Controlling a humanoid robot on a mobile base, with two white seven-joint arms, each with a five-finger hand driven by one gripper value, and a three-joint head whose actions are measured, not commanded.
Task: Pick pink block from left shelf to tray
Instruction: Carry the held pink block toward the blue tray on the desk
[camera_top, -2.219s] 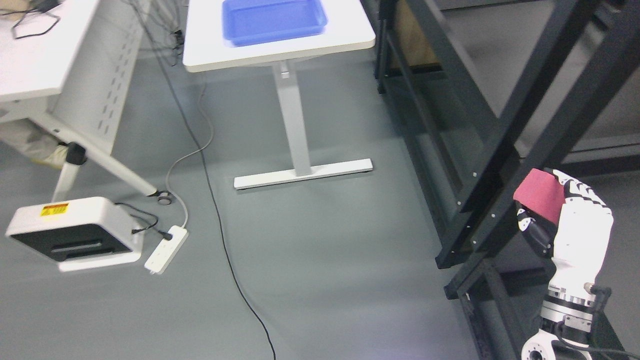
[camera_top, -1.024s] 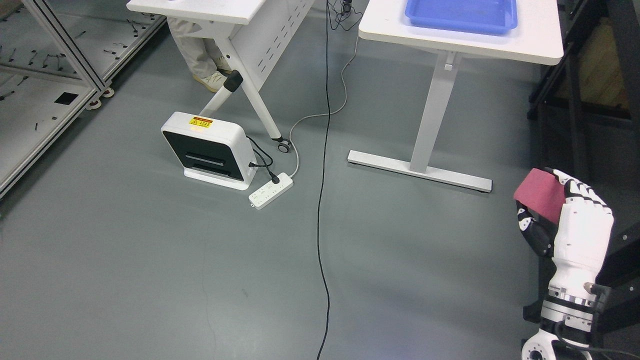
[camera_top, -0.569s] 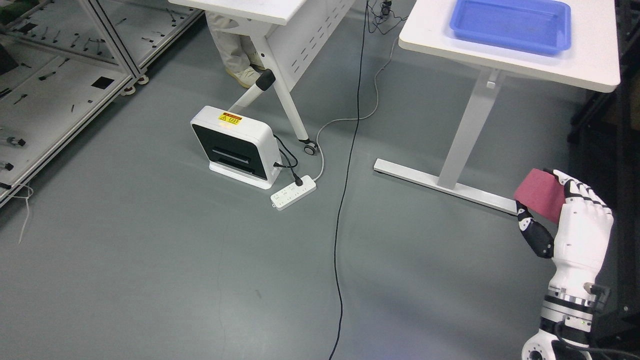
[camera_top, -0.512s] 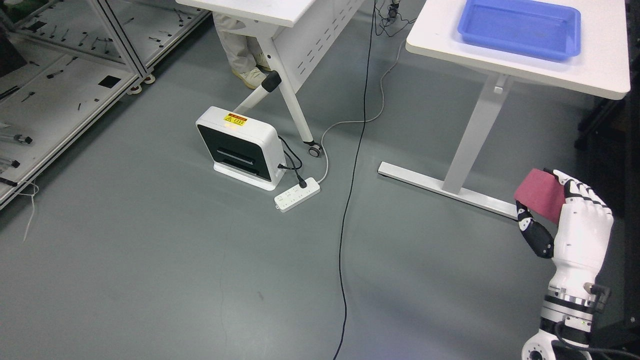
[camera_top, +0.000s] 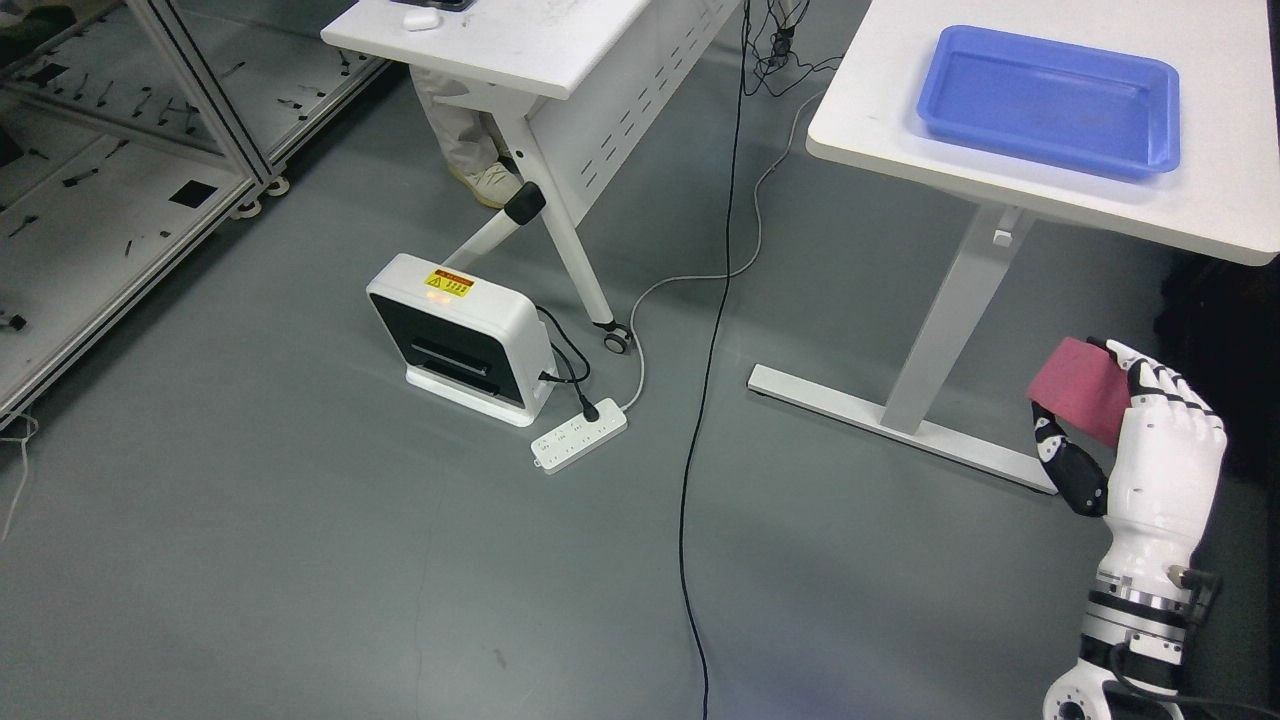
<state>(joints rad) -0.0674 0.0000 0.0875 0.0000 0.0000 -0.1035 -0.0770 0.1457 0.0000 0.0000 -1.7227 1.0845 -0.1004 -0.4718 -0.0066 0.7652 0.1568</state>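
Observation:
My right hand (camera_top: 1110, 425) is raised at the lower right of the head view, its white and black fingers (camera_top: 1165, 385) curled around the pink block (camera_top: 1080, 390). The block shows as a dark pink slab above the thumb. A blue tray (camera_top: 1050, 100) lies empty on a white table (camera_top: 900, 120) at the upper right, well above and left of the hand in the picture. My left arm does not show.
The table's white leg and foot (camera_top: 900, 425) stand just left of the hand. A black cable (camera_top: 705, 400) runs down the grey floor. A white box device (camera_top: 455, 340) and power strip (camera_top: 580, 448) sit mid-left. A second desk (camera_top: 520, 40) with a person's legs (camera_top: 455, 135) behind it, and a metal rack (camera_top: 90, 170), are at left.
The whole picture has shifted as the camera turned: the black shelf frame left the view and the tray table came closer on the right. The hand keeps the block in the same pose.

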